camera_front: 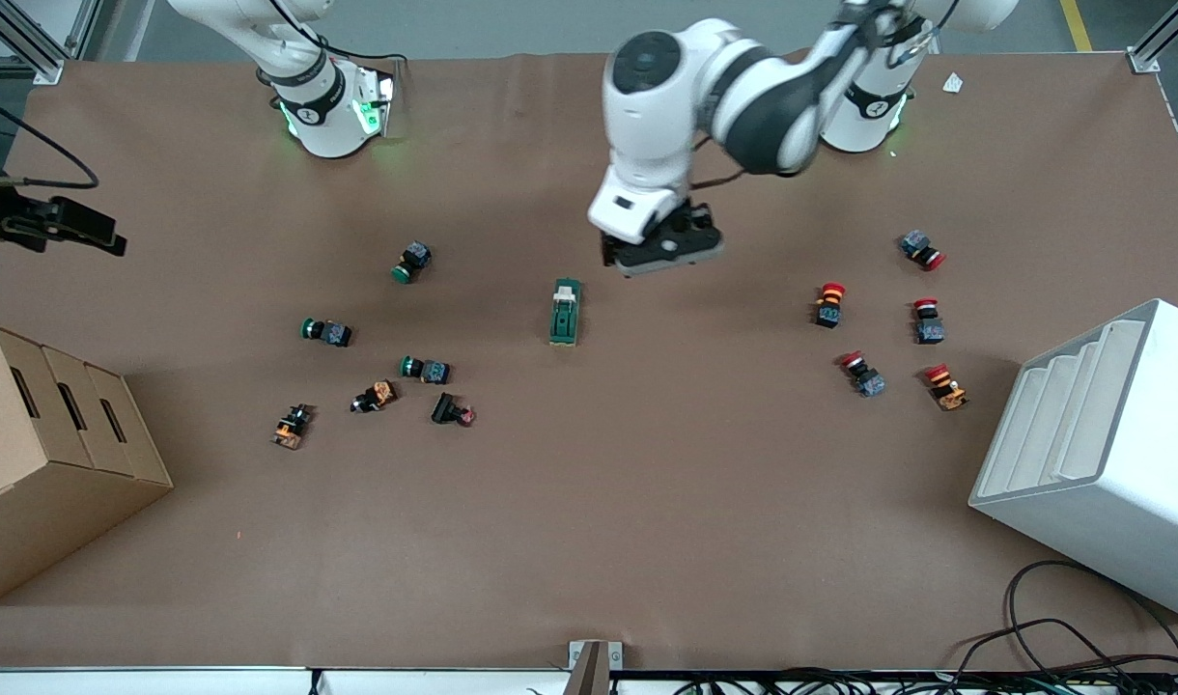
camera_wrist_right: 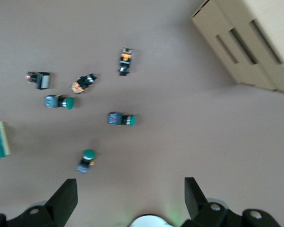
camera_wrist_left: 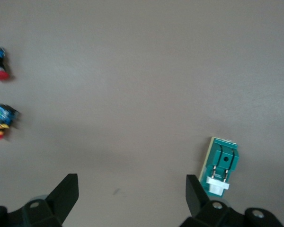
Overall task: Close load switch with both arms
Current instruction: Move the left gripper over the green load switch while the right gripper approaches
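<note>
Presently, nearest the front camera, I note a cardboard box at the right arm's end of the table and a white rack at the left arm's end. Neither bears on the work.

Farther from the camera lie two scatters of push-buttons: green and orange ones toward the right arm's end, red-capped ones toward the left arm's end.

Between the scatters, apart from both, lies the load switch, flat on the table, its white lever at the end farthest from the camera. My left wrist view shows the lever standing up off the green body.

My left gripper hovers over bare table just beside the switch's lever end, jaws spread wide and holding nothing. My right gripper is up near its own base, over the green buttons; its jaws are likewise wide and empty. That arm is moving.

Handling judgement: the switch looks small, light, rigid plastic with smooth sides. It will likely skid or tip if the lever is pushed unsupported. I would pinch the green body across its narrow width with one gripper, away from the lever, and press the lever down with the other. Grip need only be moderate; the lever hinge is the fragile part.
</note>
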### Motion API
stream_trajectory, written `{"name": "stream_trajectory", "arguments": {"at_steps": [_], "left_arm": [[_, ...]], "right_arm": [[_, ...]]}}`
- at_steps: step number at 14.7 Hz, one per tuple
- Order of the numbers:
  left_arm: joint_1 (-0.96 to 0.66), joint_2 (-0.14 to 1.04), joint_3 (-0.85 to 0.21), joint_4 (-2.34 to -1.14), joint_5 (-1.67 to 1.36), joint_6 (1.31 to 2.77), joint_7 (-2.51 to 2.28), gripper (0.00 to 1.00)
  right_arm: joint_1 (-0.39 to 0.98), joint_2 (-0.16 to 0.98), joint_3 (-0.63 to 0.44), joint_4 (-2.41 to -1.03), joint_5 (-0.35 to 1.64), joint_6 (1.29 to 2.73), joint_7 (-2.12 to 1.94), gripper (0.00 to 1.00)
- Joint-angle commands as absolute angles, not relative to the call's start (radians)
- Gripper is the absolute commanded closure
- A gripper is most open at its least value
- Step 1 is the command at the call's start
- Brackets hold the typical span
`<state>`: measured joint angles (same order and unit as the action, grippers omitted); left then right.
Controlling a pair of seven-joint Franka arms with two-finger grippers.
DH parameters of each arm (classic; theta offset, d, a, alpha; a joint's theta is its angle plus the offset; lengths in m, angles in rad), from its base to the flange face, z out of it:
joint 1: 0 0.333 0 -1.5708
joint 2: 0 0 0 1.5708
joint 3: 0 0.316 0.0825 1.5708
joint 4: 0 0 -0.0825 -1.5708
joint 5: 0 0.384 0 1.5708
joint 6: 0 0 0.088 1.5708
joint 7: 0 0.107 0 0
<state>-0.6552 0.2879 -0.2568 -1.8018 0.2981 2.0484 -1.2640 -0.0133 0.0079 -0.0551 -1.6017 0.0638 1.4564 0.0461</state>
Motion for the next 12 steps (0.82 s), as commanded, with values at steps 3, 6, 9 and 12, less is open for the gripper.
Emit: {"name": "stream_trajectory", "arguments": {"at_steps": [3,6,9,12], "left_arm": [[-0.8,0.412,-0.249,-1.795,0.483,2.153,-1.639,0.0],[-0.891,0.486,-0.253,-1.796,0.682,2.171,-1.833,0.0],[-0.962,0.557,-0.253,-1.807,0.872,2.175,-2.006,0.0],[-0.997,0.621,-0.253,-1.838,1.134,2.177,-2.205,0.0]], "right_arm": [[0.125,0.008,-0.046,-1.721,0.139,1.552,0.395,0.0],[0.231,0.014,-0.045,-1.86,0.201,1.731,0.598,0.0],[0.362,0.041,-0.044,-1.972,0.262,1.926,0.776,0.0],[0.471,0.112,-0.046,-1.993,0.339,2.063,0.877,0.0]]}}
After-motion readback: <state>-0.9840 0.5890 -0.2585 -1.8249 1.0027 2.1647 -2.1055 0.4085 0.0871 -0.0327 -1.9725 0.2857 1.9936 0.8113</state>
